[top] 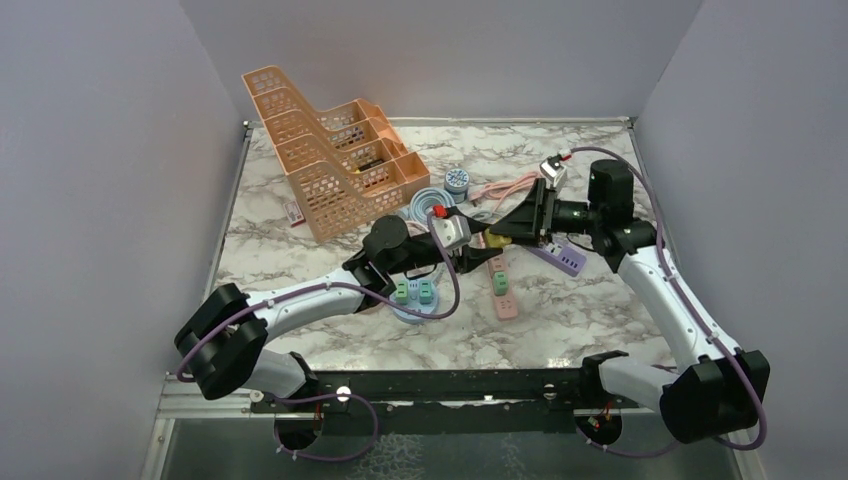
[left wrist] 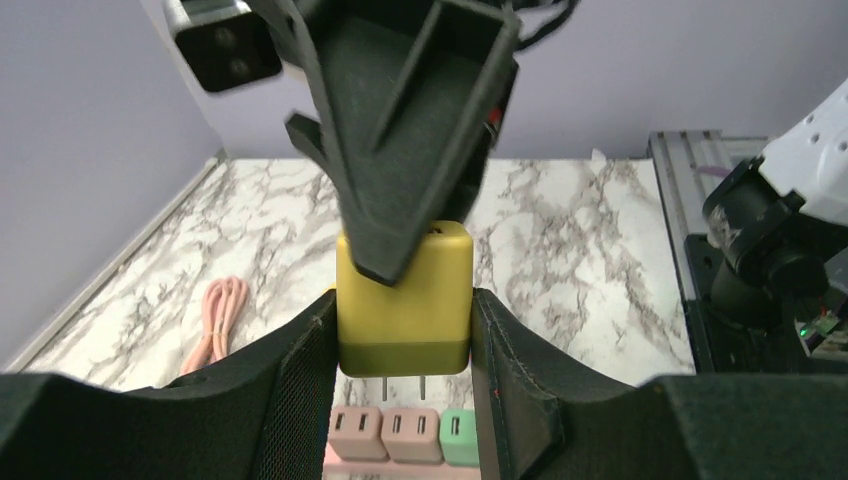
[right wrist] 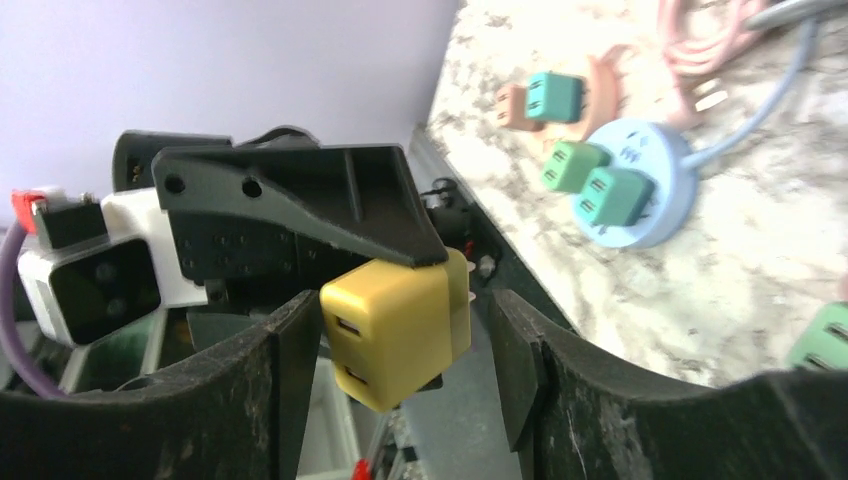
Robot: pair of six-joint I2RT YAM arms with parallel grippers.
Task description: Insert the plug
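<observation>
The plug (left wrist: 404, 300) is a yellow cube with two metal prongs. It hangs in the air above the pink power strip (left wrist: 385, 436), prongs pointing toward it. My left gripper (left wrist: 403, 340) is shut on its two sides. The right gripper (right wrist: 405, 335) is open around the same plug (right wrist: 390, 325), with a gap at each pad. In the top view both grippers meet at the plug (top: 497, 239) mid-table, above the pink strip (top: 501, 285). The strip holds two pink adapters and a green one.
An orange tiered rack (top: 320, 150) stands at the back left. A round blue power strip (top: 415, 300) with green plugs lies under the left arm. A purple strip (top: 565, 260) lies beneath the right gripper, and a pink cable (top: 500, 188) lies behind it.
</observation>
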